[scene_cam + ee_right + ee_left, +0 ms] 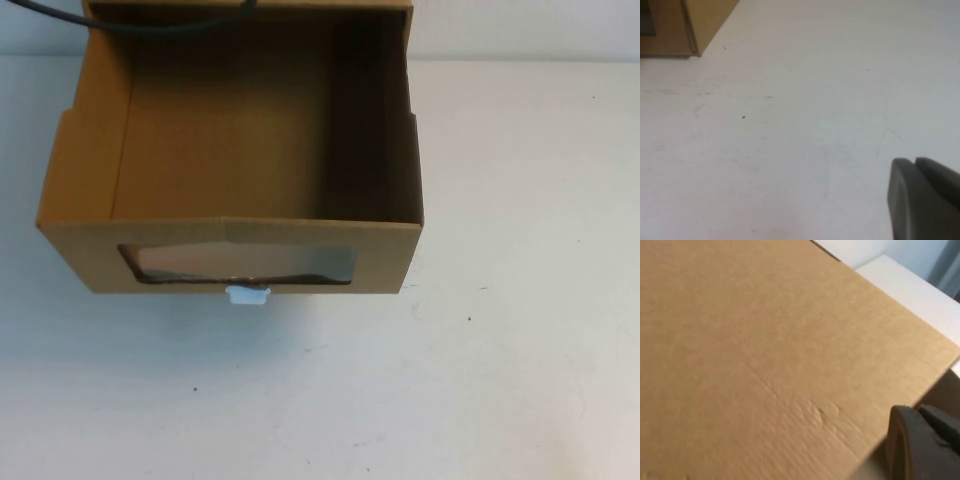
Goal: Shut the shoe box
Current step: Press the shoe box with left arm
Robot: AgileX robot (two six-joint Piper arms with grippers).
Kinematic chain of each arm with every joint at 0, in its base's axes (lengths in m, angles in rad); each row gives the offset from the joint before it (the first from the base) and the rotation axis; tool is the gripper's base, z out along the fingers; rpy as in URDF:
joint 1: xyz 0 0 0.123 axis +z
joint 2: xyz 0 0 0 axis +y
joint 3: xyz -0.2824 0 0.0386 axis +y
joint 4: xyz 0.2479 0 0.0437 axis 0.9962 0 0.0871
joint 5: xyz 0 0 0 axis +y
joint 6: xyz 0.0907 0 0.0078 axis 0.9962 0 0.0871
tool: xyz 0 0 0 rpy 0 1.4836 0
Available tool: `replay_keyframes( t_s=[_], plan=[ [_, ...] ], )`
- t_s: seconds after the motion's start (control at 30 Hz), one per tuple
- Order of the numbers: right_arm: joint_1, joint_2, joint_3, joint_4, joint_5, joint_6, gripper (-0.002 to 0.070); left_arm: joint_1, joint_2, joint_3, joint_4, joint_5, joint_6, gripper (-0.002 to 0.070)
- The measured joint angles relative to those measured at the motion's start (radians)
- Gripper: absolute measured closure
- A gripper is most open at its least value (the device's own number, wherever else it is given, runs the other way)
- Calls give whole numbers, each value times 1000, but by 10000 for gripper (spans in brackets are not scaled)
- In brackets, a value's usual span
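Observation:
The shoe box (250, 250) is a brown cardboard drawer with a clear window (240, 263) in its front and a small white pull tab (247, 294) below it. In the high view it stands pulled out towards me, its top open and its inside empty. Neither gripper shows in the high view. My left gripper (920, 412) is shut and empty, close beside a broad cardboard face of the box (765, 340). My right gripper (915, 162) is shut and empty over the bare table, well away from the box's corner (700, 20).
The white table (500, 350) spreads in front of and to the right of the box. A black cable (150, 25) crosses the box's far edge. A cardboard edge (250, 5) shows behind the drawer at the top of the high view.

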Motion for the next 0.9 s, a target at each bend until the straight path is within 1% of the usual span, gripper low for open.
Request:
replay_keyframes(
  t_s=[0.07,0.2,0.53,0.6,0.67,0.8,0.9],
  plan=[
    [0,0,0,0,0,0,689,-6,79,-86,0,22,-18,680],
    [0,0,0,0,0,0,689,-6,191,-183,0,27,-36,680],
    [0,0,0,0,-3,0,689,-6,280,-206,3,11,-42,680],
    [0,0,0,13,-31,0,689,-6,285,-207,-2,10,-43,680],
    [0,0,0,60,-94,0,689,-6,287,-210,-4,7,-43,680],
    [0,0,0,284,-198,0,689,-6,287,-210,-6,5,-43,680],
    [0,0,0,410,-249,0,689,-6,287,-210,-6,5,-43,680]
  ],
)
